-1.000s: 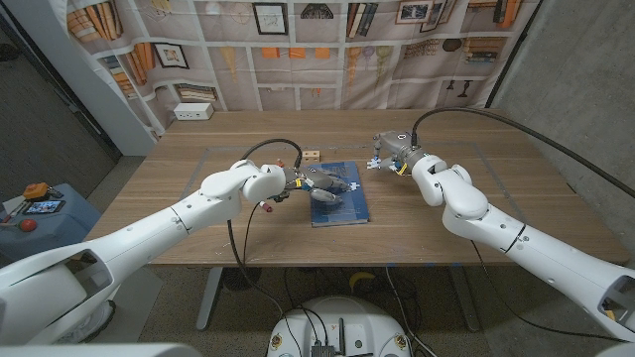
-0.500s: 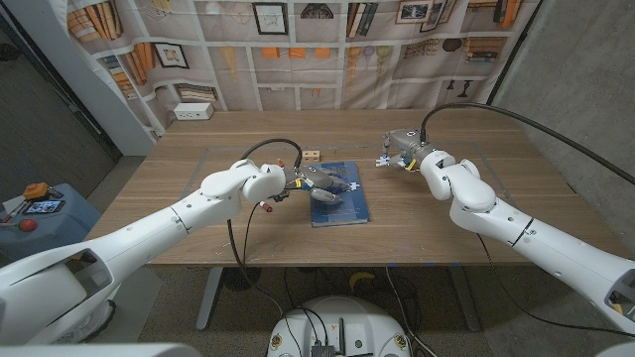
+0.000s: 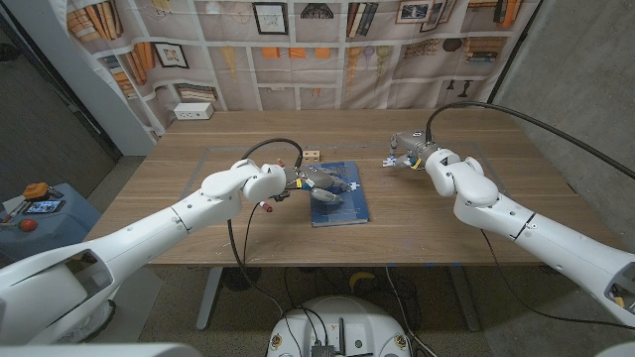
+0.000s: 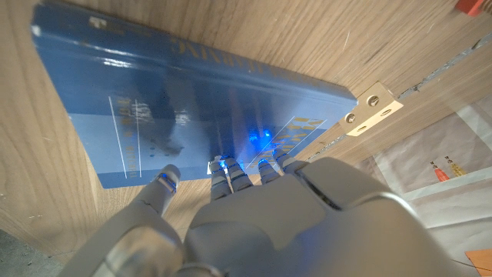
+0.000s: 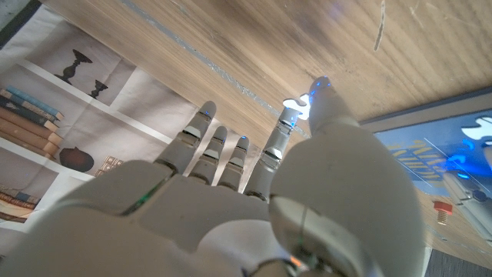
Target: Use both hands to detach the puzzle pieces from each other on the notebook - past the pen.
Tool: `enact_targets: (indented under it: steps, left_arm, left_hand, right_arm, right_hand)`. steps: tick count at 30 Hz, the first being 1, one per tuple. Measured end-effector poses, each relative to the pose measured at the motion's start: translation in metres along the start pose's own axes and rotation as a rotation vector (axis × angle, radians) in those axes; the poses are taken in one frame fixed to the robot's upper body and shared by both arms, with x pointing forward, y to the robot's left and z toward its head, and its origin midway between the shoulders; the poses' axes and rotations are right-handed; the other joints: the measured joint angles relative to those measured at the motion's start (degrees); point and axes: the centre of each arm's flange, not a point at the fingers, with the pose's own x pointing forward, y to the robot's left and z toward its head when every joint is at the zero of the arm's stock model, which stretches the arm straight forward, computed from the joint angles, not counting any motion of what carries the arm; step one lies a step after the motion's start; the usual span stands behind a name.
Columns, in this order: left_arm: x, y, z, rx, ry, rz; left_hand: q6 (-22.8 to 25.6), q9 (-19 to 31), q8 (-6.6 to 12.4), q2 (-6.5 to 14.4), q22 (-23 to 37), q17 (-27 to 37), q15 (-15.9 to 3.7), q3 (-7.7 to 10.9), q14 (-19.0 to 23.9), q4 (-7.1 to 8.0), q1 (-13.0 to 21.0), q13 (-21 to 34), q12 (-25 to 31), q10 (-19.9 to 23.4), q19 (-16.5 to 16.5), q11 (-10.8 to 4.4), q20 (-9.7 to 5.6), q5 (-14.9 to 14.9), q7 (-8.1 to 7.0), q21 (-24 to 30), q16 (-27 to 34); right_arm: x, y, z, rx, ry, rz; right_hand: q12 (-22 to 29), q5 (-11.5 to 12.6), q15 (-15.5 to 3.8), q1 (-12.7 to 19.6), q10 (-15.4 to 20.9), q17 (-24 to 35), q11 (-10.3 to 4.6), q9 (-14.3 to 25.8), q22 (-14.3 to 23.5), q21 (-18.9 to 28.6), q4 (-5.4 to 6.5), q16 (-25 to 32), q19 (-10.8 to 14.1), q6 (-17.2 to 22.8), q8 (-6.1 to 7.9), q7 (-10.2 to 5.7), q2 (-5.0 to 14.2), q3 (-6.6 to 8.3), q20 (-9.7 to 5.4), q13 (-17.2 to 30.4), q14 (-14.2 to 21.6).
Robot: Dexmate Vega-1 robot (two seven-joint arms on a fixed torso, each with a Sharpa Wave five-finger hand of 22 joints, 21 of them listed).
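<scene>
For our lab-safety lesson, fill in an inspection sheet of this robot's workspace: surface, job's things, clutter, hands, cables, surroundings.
Surface: wooden table.
Job's things: blue notebook lies flat; small white puzzle piece is off it.
Clutter: wooden block behind the notebook; white box at the far edge.
Hands: left hand has fingertips on the notebook; right hand apparently pinches the piece beside it.
Cables: black cable loops at the left arm; another arcs over the right.
Surroundings: printed bookshelf backdrop.

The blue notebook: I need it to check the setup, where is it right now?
In the head view the blue notebook lies near the table's middle, under the left hand, with a small wooden block just beyond its far left corner.
</scene>
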Motion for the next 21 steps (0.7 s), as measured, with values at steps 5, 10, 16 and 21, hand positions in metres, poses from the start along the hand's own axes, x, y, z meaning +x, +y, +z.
enact_targets:
  steps: [5, 10, 16, 21]
  left_arm:
    - [-0.001, 0.0, 0.001, 0.0, 0.002, 0.005]
    - [-0.003, 0.0, 0.003, 0.001, 0.002, 0.011]
    - [-0.004, 0.002, 0.003, 0.001, 0.009, 0.026]
    - [-0.005, 0.003, 0.004, 0.001, 0.009, 0.033]
  left_hand:
    - [0.0, 0.0, 0.0, 0.0, 0.0, 0.0, 0.0, 0.0, 0.0, 0.0, 0.0, 0.0, 0.0, 0.0, 0.0, 0.0, 0.0, 0.0, 0.01, 0.0, 0.0]
    - [0.0, 0.0, 0.0, 0.0, 0.0, 0.0, 0.0, 0.23, 0.0, -0.23, 0.0, 0.0, 0.0, 0.0, 0.0, 0.01, 0.0, 0.0, 0.02, 0.0, 0.0]
    - [-0.1, 0.3, 0.0, 0.0, 0.0, 0.0, 0.0, 0.23, 0.0, -0.23, 0.0, 0.0, 0.0, 0.0, 0.0, 0.02, 0.0, 0.0, 0.15, 0.0, 0.0]
    - [-0.1, 0.4, 0.0, 0.0, 0.0, 0.0, 0.0, 0.23, 0.0, -0.23, 0.0, 0.0, 0.0, 0.0, 0.0, 0.03, 0.0, 0.0, 0.3, 0.0, 0.0]
  right_arm:
    - [0.004, 0.004, -0.004, -0.004, 0.004, 0.016]
    - [0.006, 0.007, -0.006, -0.001, 0.005, 0.031]
    - [0.012, 0.013, -0.011, -0.002, 0.016, 0.053]
    - [0.014, 0.016, -0.012, 0.003, 0.018, 0.062]
  right_hand:
    - [0.0, 0.0, 0.0, -0.1, 0.0, 0.1, 0.0, 0.0, 0.0, 0.0, 0.0, 0.0, 0.0, -0.3, -0.01, 0.34, -0.12, 0.0, 0.0, 0.0, 0.0]
    - [0.0, 0.0, 0.0, -0.7, 0.0, 0.1, 0.0, 0.0, 0.0, 0.0, 0.0, 0.0, 0.0, -0.7, -0.36, 0.02, -0.67, 0.01, 0.0, 0.0, 0.0]
    - [0.0, 0.0, 0.0, -1.0, 0.0, 0.1, 0.0, -0.1, 0.0, 0.0, 0.16, 0.0, 0.0, -0.6, -0.45, 0.02, -0.37, -0.15, 0.0, 0.0, 0.0]
    - [0.0, 0.0, 0.0, -1.0, 0.0, 0.1, 0.0, -0.2, 0.0, 0.0, 0.16, 0.0, 0.0, -1.0, -0.45, 0.32, -0.37, -0.15, 0.0, 0.0, 0.0]
